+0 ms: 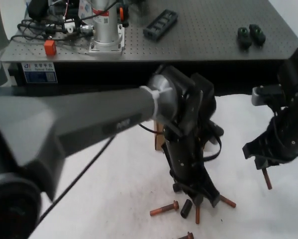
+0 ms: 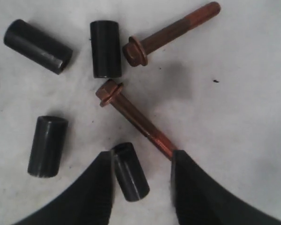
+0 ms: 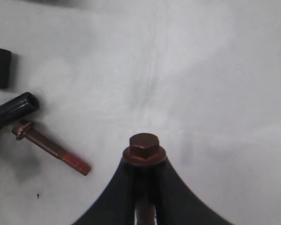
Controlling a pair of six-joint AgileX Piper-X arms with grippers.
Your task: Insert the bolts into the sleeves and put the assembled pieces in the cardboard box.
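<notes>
Your left gripper [image 2: 141,161] hangs low over the white cloth [image 2: 234,93] that covers the counter, with its fingers [image 2: 192,192] spread. Between them a black sleeve [image 2: 130,172] lies on its side, close against one finger; whether the two touch cannot be told. The threaded tip of a copper bolt [image 2: 135,119] meets the other finger, and that bolt runs slantwise away from the gripper, head outward. Just past that head lie a second sleeve [image 2: 105,48] and a second bolt [image 2: 170,33], whose head sits just beside that sleeve. Two others lie apart on the cloth: a far sleeve [image 2: 37,45] and a side sleeve [image 2: 47,145].

Your right gripper [image 3: 144,165] has its fingers pinched onto the shank of a held bolt [image 3: 144,149], with the hex head right at the fingertips. In the high view this gripper is raised above the cloth on the right, well apart from the left gripper, and part of the held bolt sticks out below it.

The cardboard box [image 1: 159,137] stands on the cloth behind the left arm, which hides most of it.
</notes>
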